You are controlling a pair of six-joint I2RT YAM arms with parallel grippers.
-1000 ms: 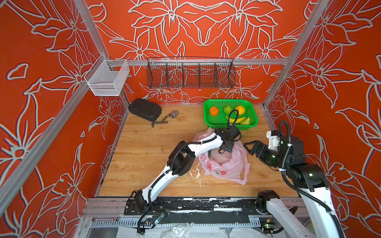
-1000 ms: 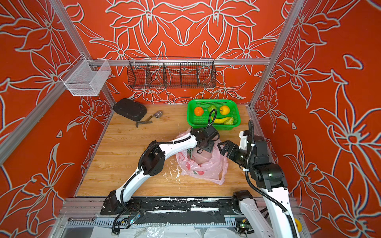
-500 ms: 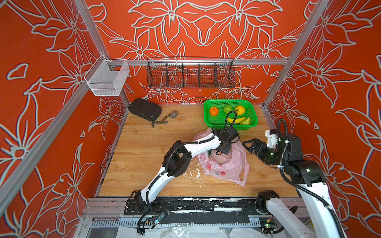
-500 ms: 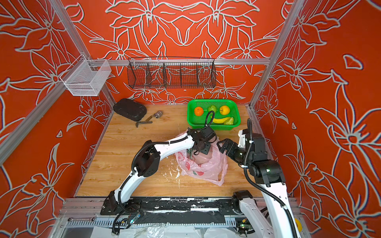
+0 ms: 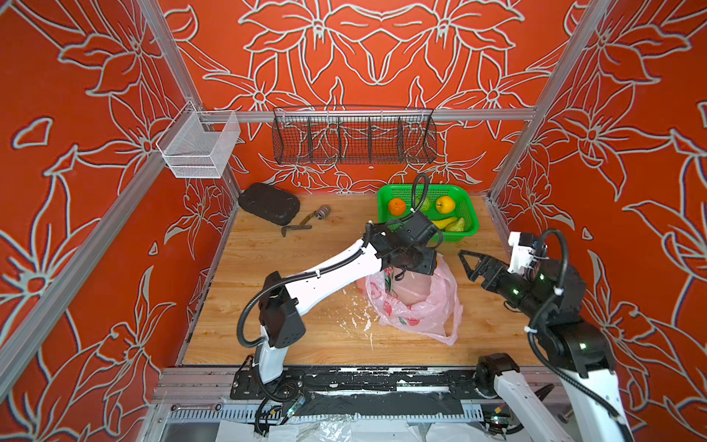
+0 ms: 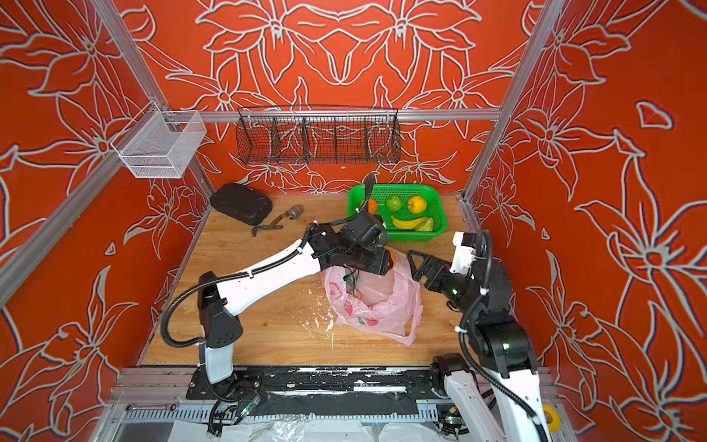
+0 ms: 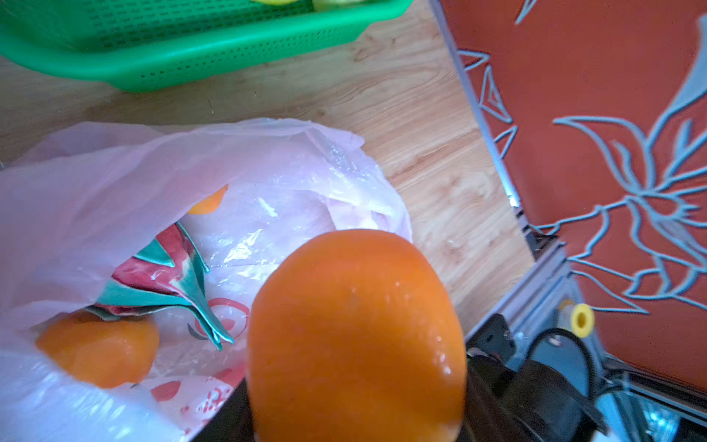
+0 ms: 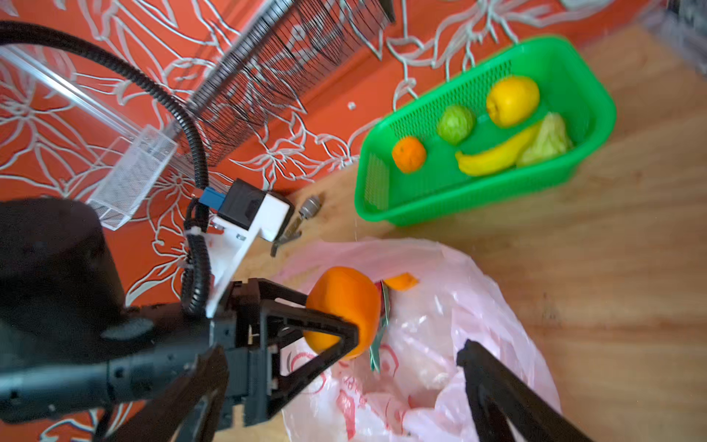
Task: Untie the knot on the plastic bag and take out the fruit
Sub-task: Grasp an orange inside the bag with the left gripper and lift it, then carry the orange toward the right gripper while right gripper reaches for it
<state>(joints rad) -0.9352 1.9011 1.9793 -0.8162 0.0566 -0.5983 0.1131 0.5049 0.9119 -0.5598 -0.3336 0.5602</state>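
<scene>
Nearest the front of the wooden surface [image 5: 267, 260], the plastic bag [image 5: 421, 313] lies with its mouth open, 2 oranges [image 7: 99, 348] and a dragon fruit [image 7: 160, 275] inside. Just behind, the left gripper [image 8: 331, 312] is clamped on a third orange [image 7: 355, 336] above the bag, and the right gripper [image 5: 466, 266] hangs beside it, jaws wide apart. Farthest back, the green basket [image 5: 447, 187] holds 5 fruits [image 5: 445, 204].

Bright, even light; wrist views softly blurred.
</scene>
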